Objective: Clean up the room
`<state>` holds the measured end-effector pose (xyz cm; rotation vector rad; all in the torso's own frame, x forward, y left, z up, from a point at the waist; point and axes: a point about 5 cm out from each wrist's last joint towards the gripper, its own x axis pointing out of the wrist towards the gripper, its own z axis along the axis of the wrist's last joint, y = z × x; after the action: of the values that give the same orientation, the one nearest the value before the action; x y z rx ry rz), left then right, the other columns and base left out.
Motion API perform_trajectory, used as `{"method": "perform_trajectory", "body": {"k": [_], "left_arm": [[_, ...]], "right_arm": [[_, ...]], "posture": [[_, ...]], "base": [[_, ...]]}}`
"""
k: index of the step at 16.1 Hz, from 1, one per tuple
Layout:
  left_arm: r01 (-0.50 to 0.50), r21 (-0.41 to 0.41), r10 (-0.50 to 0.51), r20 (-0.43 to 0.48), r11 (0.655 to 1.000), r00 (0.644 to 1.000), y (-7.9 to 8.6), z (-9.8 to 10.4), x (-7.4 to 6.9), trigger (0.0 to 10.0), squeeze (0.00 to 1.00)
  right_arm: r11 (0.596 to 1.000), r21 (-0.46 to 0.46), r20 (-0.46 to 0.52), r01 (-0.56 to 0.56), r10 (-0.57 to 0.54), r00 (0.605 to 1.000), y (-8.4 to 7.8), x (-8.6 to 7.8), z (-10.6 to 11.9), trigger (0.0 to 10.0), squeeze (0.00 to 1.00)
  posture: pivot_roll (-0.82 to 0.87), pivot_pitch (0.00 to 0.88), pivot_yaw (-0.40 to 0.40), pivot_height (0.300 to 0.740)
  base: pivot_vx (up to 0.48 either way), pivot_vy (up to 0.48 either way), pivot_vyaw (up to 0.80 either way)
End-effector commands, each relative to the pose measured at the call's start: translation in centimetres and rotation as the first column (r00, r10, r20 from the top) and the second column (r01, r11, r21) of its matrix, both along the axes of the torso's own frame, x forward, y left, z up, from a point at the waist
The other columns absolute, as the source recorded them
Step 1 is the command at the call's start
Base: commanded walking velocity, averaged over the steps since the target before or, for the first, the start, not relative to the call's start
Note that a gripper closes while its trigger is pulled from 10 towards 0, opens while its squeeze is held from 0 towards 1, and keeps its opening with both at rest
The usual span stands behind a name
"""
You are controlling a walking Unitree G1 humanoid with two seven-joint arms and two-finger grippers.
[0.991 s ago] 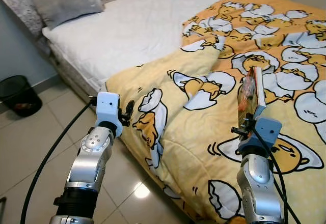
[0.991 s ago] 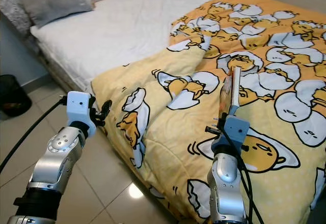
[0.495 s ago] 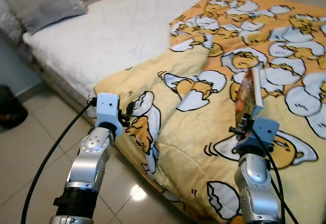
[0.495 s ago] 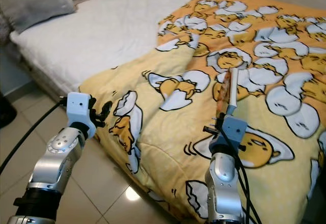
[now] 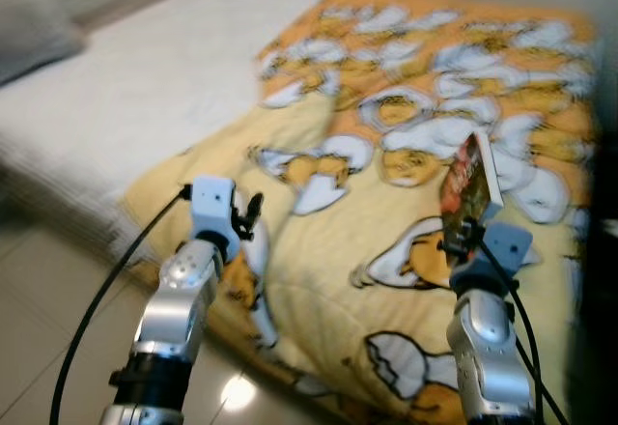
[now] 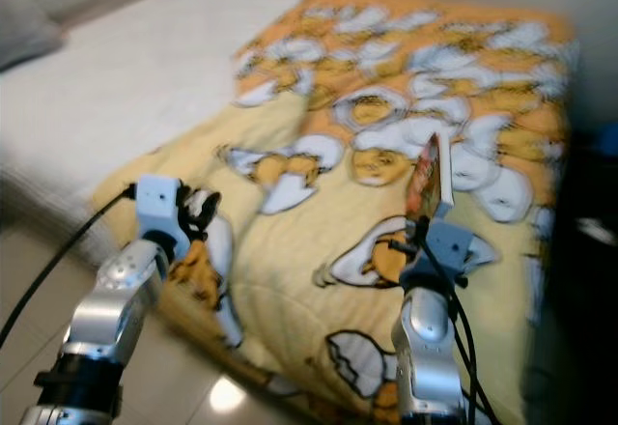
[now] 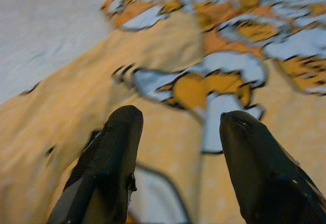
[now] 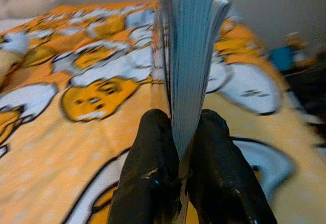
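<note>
Now the right end effector [image 6: 422,214] pinches a book [image 8: 189,56] upright by its edge, above the yellow duvet [image 5: 386,126] on the bed. Left end effector [image 7: 178,147] hangs open, empty. Best to keep that pinch firm while carrying, as the pages fan loose.

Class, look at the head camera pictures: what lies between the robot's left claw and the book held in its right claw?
In the left eye view, only yellow egg-print duvet spans between the left claw and the book.
</note>
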<state>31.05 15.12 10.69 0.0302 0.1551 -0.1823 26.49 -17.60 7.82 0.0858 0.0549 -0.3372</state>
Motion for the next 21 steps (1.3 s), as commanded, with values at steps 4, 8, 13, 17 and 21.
{"method": "perform_trajectory", "body": {"k": [4,8,13,17,21], "left_arm": [[-0.021,0.013,0.021,-0.014,1.0,1.0,0.9,-0.2,0.0,10.0,0.0],[-0.021,0.015,0.021,-0.016,1.0,1.0,1.1,-0.2,0.0,10.0,0.0],[-0.021,0.017,0.021,-0.02,1.0,1.0,1.1,-0.2,-0.1,10.0,0.0],[-0.018,0.02,0.018,-0.019,1.0,1.0,1.1,-0.1,0.0,10.0,0.0],[-0.014,0.019,0.014,-0.02,1.0,1.0,1.0,-0.1,0.1,10.0,0.0]], "right_arm": [[0.998,0.033,0.034,-0.044,0.043,0.998,0.8,0.3,0.7,10.0,0.0],[0.996,0.033,0.03,-0.086,0.085,0.996,1.5,0.4,0.7,10.0,0.0],[0.998,0.036,0.018,-0.059,0.058,0.998,1.2,0.2,0.4,10.0,0.0],[0.997,0.039,0.015,-0.059,0.059,0.998,1.3,0.4,0.5,10.0,0.0],[0.998,0.033,0.013,-0.053,0.052,0.999,1.2,0.4,0.5,10.0,0.0]], "posture": [[-0.05,0.0,0.094,0.74],[-0.05,0.0,0.096,0.74],[-0.05,0.0,0.097,0.74],[-0.05,0.0,0.1,0.74],[-0.05,0.0,0.1,0.74]], "base": [[0.0,0.331,-0.4],[0.0,0.35,0.0],[0.0,0.366,-0.12],[0.0,0.467,-0.8],[0.0,0.48,-0.8]]}}
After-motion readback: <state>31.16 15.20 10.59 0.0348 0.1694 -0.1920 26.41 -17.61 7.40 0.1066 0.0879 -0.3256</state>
